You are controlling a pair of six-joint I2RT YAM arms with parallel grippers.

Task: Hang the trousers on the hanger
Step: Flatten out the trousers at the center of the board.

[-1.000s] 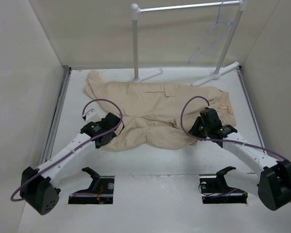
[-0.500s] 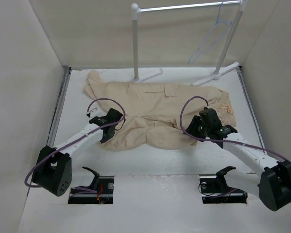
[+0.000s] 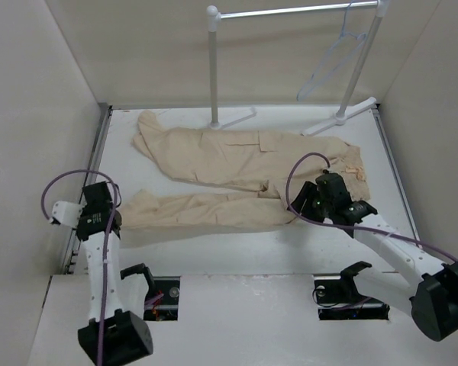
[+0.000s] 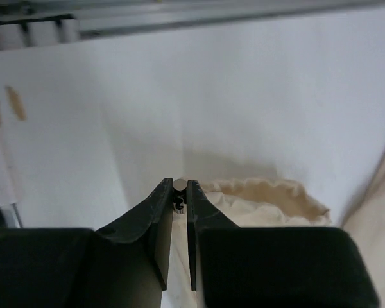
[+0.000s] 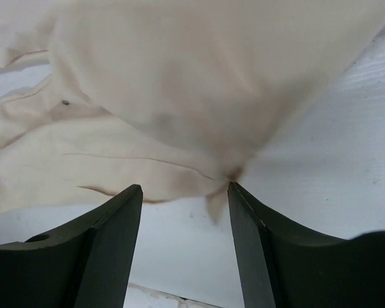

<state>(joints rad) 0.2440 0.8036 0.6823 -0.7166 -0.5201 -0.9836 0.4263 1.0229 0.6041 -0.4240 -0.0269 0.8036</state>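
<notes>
Top external: trousers (image 3: 244, 156) spread on table (image 3: 237, 248), hanger (image 3: 342, 38) on rail (image 3: 290, 11).

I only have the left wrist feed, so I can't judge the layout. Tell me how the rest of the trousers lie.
Observer: The trousers lie flat on the table. The waist is to the right. One leg is stretched out toward the left fingers, and the other runs to the far left corner.
Operator: Report the right arm.
Observer: The right fingers are open near the waist end, either side of a fold of cloth and not closed on it.
Operator: Locate the hanger.
Observer: The hanger hangs bare from the right end of the rail at the far edge.
</notes>
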